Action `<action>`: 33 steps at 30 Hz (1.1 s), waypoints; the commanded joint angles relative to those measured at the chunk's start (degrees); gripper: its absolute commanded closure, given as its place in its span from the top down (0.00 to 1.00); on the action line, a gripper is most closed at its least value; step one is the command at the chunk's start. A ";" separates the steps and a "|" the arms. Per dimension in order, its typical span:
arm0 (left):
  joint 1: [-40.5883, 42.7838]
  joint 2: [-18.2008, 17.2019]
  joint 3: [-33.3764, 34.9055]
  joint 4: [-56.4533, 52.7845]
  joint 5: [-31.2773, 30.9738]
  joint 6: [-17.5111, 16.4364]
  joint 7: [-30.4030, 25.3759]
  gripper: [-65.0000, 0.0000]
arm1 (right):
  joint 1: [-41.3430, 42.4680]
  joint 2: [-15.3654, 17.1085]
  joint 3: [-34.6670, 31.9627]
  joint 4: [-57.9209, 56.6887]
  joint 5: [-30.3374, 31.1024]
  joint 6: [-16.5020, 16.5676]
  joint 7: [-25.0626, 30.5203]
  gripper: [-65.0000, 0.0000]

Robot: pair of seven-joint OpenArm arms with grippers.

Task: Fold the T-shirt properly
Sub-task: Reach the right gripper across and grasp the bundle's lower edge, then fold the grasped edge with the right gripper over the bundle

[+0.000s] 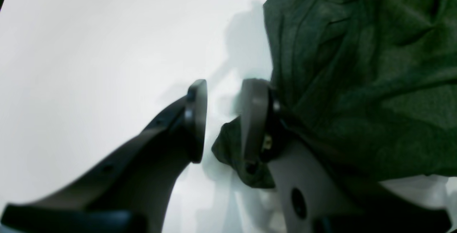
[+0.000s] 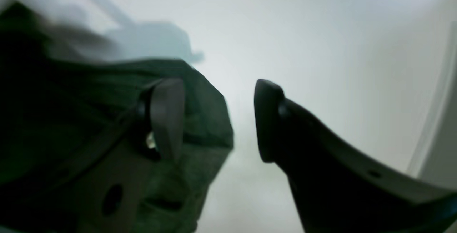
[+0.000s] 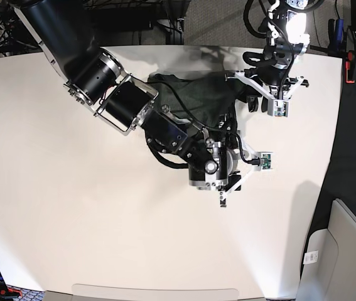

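Shirt (image 3: 193, 94), bunched, folding begun; my left fingers (image 1: 225, 122) part-open, my right (image 2: 219, 118) wider. Next: pinch its edge.

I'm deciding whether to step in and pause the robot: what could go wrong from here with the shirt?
The T-shirt is rumpled, so folding it now could press creases in. The left gripper stands open with one finger over a cloth corner; closing there might catch just a bunched edge. The right gripper is open too, one finger over the shirt's edge, and could drag the cloth askew.
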 commanded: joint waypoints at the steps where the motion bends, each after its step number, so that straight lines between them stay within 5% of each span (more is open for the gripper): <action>1: -0.23 -0.22 -0.03 0.82 0.21 0.21 -1.30 0.26 | 0.99 -0.88 0.11 1.06 -1.55 -0.07 0.63 0.45; 7: -0.32 -0.22 -0.03 0.82 0.21 0.12 -1.30 0.26 | -2.00 -0.62 0.37 1.15 -8.84 -0.07 0.81 0.45; 15: -1.46 -0.22 0.06 0.82 0.21 0.12 -1.21 0.26 | -4.37 0.52 0.55 4.05 -8.05 -0.07 0.72 0.45; 20: -1.46 -0.22 0.06 0.82 0.21 0.12 -1.21 0.26 | -4.37 0.52 0.55 4.05 -1.28 -0.07 0.72 0.45; 31: -1.11 -0.22 0.06 0.82 0.21 0.12 -1.21 0.26 | -4.28 0.61 0.46 -1.49 -1.20 -0.07 0.98 0.45; 33: -1.11 -0.22 0.06 0.82 0.21 0.12 -1.21 0.26 | -4.28 0.61 0.46 -2.11 -1.20 -0.07 0.98 0.39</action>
